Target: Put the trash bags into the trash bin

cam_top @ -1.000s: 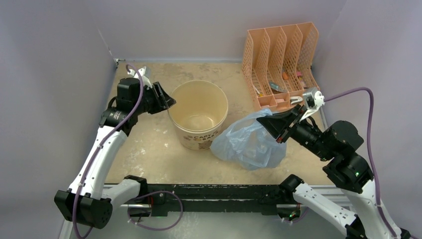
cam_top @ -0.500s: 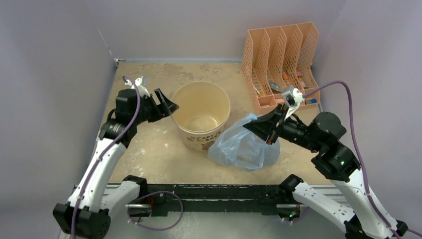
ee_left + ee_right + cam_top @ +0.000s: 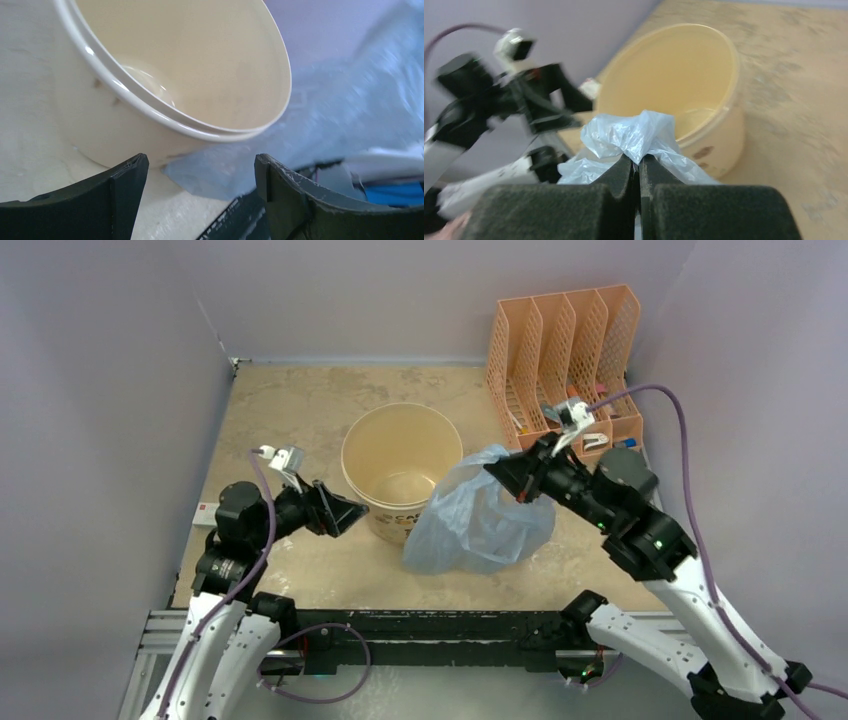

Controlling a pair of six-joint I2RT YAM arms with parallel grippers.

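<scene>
A: Where are we gripping the trash bag [image 3: 478, 525]?
B: Our right hand [image 3: 639, 162] is pinching its bunched top — it's hanging below, against the trash bin [image 3: 385, 522] ahead. Our left hand [image 3: 200, 160] is gaping, empty.
A: We're judging it light, limp, slippery — the gathered top is looking safest.

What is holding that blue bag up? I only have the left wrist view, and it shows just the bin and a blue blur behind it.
Observer: The right gripper is shut on the bunched top of the bag; the right wrist view shows it plainly.
Operator: Is the bag over the bin's mouth?
Observer: Not by the top view. It hangs against the right outer side of the bin and reaches down to the table.
Operator: Where is my arm, then?
Observer: The left gripper sits low by the bin's near-left side, across the bin from the bag.
</scene>
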